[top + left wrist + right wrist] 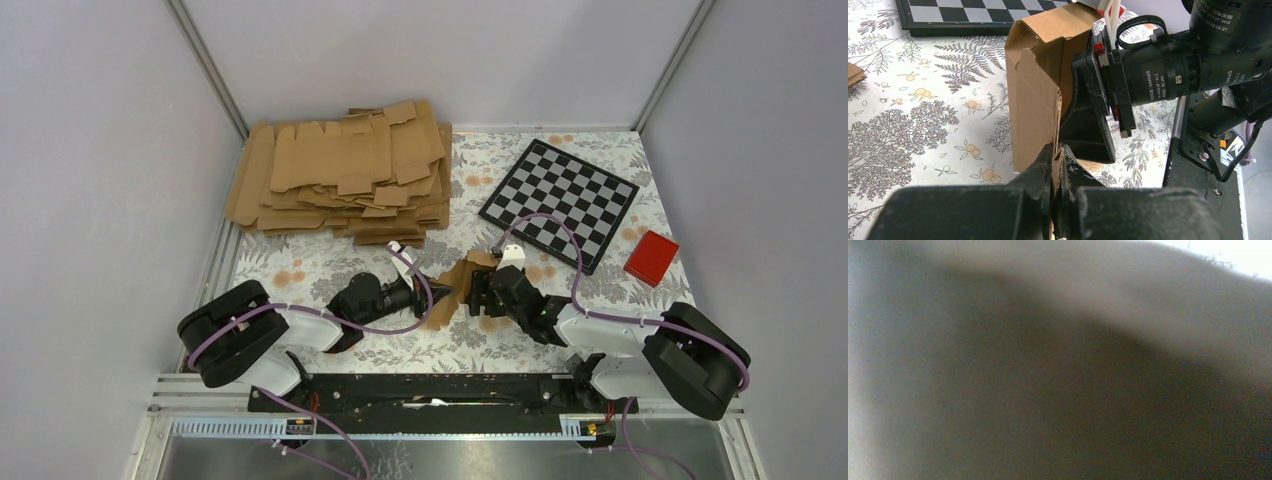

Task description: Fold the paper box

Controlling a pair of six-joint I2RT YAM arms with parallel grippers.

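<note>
Clenched jaws on the left gripper (1056,167) — they are pinching a thin edge of the box (1034,100), with the cardboard sandwiched between the two black fingertips. From that pinch the box is rising straight away from the wrist. Its long axis is running along the line of the fingers toward the right gripper (484,292), which is facing it from the other side. In the top view the box is sitting between the two grippers, near the front middle of the table (300,262). The left arm is holding it; the right arm is working at its far, open end.

Right jaws: one broad black finger (1088,125) is lying against the half-formed sleeve and the other is hidden by a panel. The right wrist view is giving only brown blur, so I cannot tell whether they are spread or gripping.

Material: brown kraft card, matte, with a wavy cut edge showing. The creases are partly formed and a notched flap is leaning open on the near side. It is probably stiff across the panels and springy at the folds.

Judgement: the coming move is hinging on the right finger pressing a panel across that long axis while the left pinch is anchoring the edge.

Outward: fern-print table, chessboard (558,203), red block (651,257), pile of blanks (345,170) — all well apart.
</note>
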